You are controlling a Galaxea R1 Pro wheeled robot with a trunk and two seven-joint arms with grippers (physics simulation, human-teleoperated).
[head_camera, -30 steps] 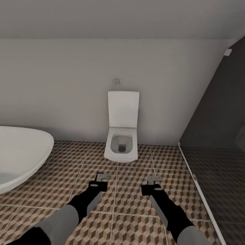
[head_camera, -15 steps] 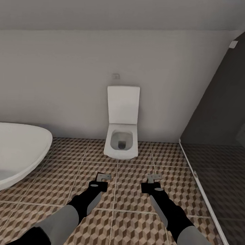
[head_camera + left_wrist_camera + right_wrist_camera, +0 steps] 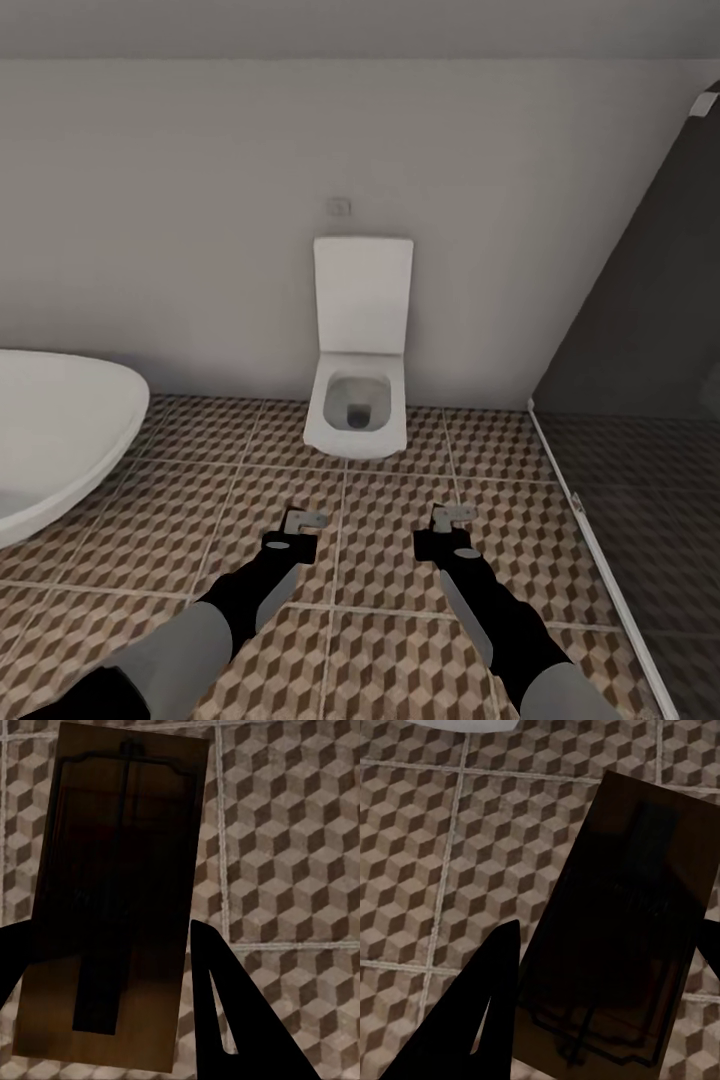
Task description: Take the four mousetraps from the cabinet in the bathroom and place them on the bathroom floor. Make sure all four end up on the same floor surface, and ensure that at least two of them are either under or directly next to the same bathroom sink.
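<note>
- 2 arms reach over the tiled floor (image 3: 390, 520) toward the toilet (image 3: 358, 400), which stands against the far wall with its lid raised.
- The left gripper (image 3: 303, 522), on the tub's side of the toilet, is clamped on a mousetrap (image 3: 112, 900); in the left wrist view the dark plate sits between the black fingers (image 3: 225, 1020), wire bar visible, floor tiles behind it.
- The right gripper (image 3: 453, 517), on the shower side of the toilet, is likewise closed on a second mousetrap (image 3: 622, 922), seen edge to edge between its fingers (image 3: 472, 1012) in the right wrist view.
- A white tub (image 3: 55, 430) curves in beside the toilet; dark glass shower panels (image 3: 640, 340) stand at the toilet's other side.
</note>
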